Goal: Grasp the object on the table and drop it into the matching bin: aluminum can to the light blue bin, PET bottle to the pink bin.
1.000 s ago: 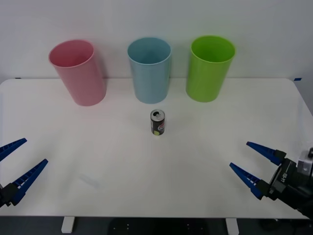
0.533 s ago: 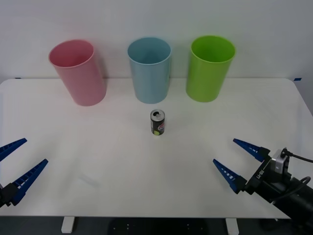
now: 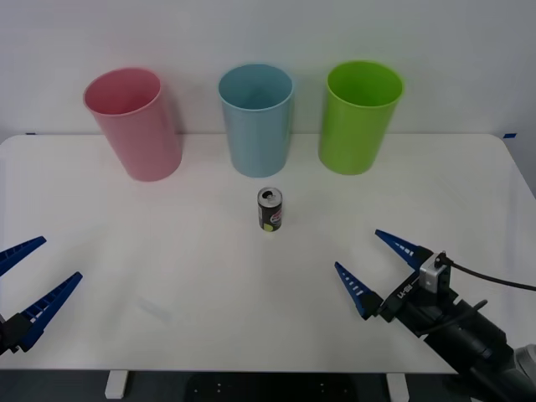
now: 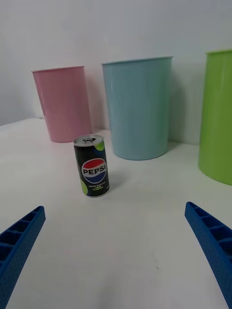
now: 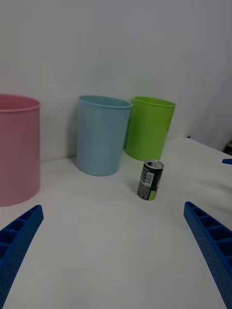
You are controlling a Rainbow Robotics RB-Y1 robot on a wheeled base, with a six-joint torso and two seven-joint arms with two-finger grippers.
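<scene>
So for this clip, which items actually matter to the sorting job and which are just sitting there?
Part of the job:
- aluminum can, upright on the table
- light blue bin, its target
- right gripper, open, nearest the can
- pink bin, for bottles

Just there:
- lime green bin
- left gripper, open, parked
</scene>
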